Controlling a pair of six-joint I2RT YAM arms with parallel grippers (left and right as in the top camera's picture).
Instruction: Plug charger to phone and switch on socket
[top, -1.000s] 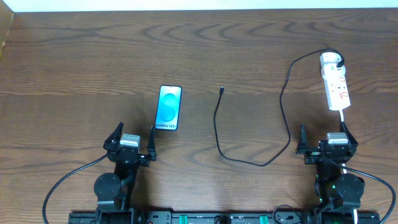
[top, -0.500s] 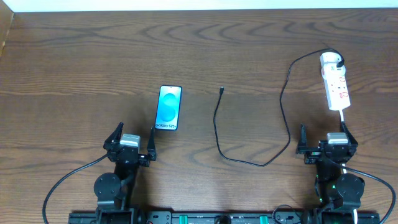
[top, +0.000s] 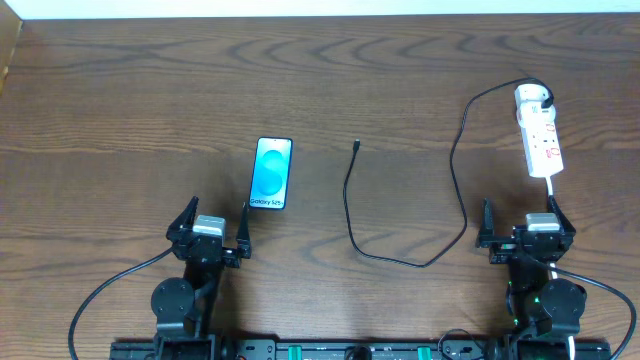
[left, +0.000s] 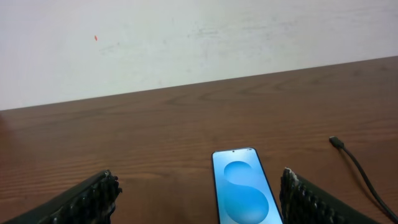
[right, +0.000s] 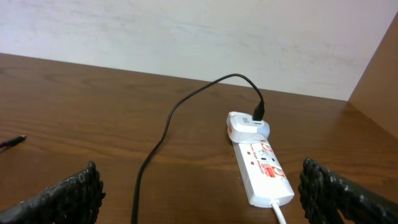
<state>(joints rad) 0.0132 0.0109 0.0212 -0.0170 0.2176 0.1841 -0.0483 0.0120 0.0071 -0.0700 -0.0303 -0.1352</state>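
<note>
The left hand is held in the air by the near edge of the table, its fingers spread wide with nothing between them. Just beyond its right finger the phone is laid flat, screen up, long side running near to far, with bare wood on every side.

The right hand is likewise spread wide and empty at the near right. Just beyond it the power strip is laid near to far, its white cord trailing toward the hand.

The charger is plugged by its white plug into the strip's far end. Its black cable is looped left and nearward between the two hands. The connector tip is left free to the right of the phone, apart from it.

The far half of the table is mostly open up to the white wall, with the strip and charger at the right.
</note>
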